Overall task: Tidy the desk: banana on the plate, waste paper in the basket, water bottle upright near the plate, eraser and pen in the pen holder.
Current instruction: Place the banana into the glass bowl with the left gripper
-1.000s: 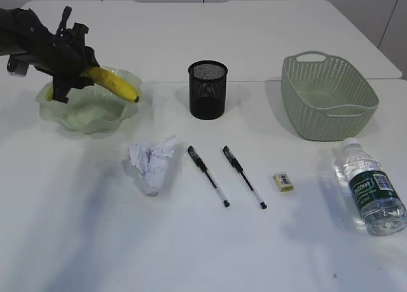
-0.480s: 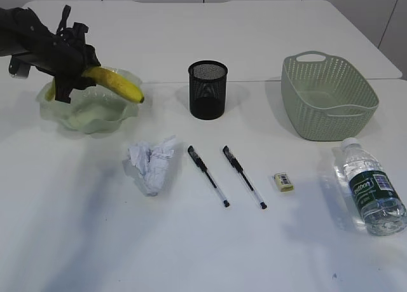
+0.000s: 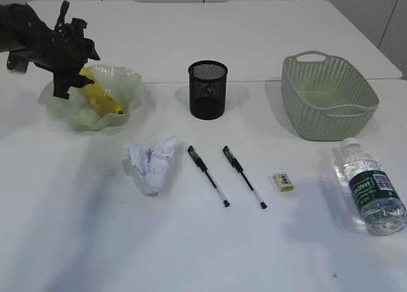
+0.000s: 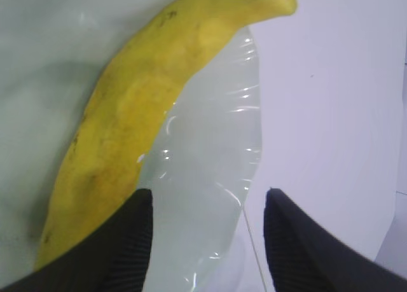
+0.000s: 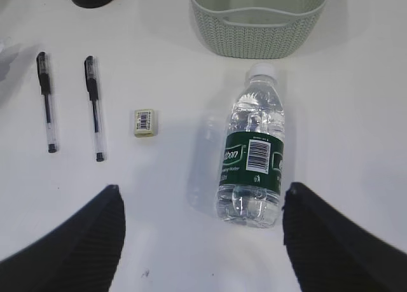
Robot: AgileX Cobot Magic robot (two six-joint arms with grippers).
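At the desk's far-left corner, the left gripper (image 3: 71, 82) hung over the plate (image 3: 130, 82), its jaws standing apart with nothing between them, while the banana (image 3: 100, 100) lay inside the plate, its curved body resting on the translucent green bottom with one end up against the wavy wall. In the left wrist view the banana (image 4: 140, 126) lay beside the left jaw's tip, close enough that contact could not be ruled out. A clean finish here called for a straight lift clear of the wavy rim, so that neither finger would drag the fruit or tip the light plate. Toward the near edge lay the waste paper (image 3: 151, 163), crumpled, then two pens (image 3: 208, 176) side by side, with the pen holder (image 3: 207, 90) upright behind them near the middle of the desk. The eraser (image 3: 283, 181) lay just right of the pens. At the far-right side stood the basket (image 3: 356, 114), and by the near-right edge the water bottle (image 3: 372, 190) lay on its side. The right gripper (image 5: 203, 235) hovered above the water bottle (image 5: 254, 155), fingers spread wide and empty; the bottle was not yet upright near the plate.
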